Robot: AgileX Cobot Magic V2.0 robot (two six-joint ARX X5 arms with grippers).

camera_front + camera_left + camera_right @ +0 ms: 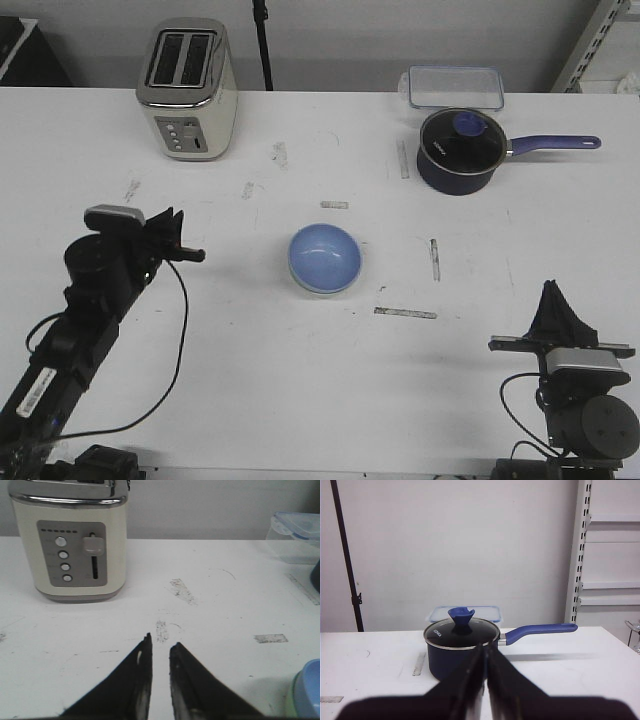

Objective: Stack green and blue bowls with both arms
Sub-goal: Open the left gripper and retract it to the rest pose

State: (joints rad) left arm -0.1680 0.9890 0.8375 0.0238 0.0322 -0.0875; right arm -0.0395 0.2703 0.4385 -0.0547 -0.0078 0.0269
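We see the blue bowl (325, 258) at mid-table, nested in the green bowl (289, 703), so we judge stacking done. The left gripper (186, 243) is slightly parted, empty; the right gripper (556, 303) is closed, empty. Next: retreat clear.

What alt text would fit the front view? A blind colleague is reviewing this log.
A blue bowl sits nested in a green bowl at the middle of a white table; the left hand and right hand rest apart from it, holding nothing. A toaster, a lidded navy saucepan and a clear container stand at the far edge.
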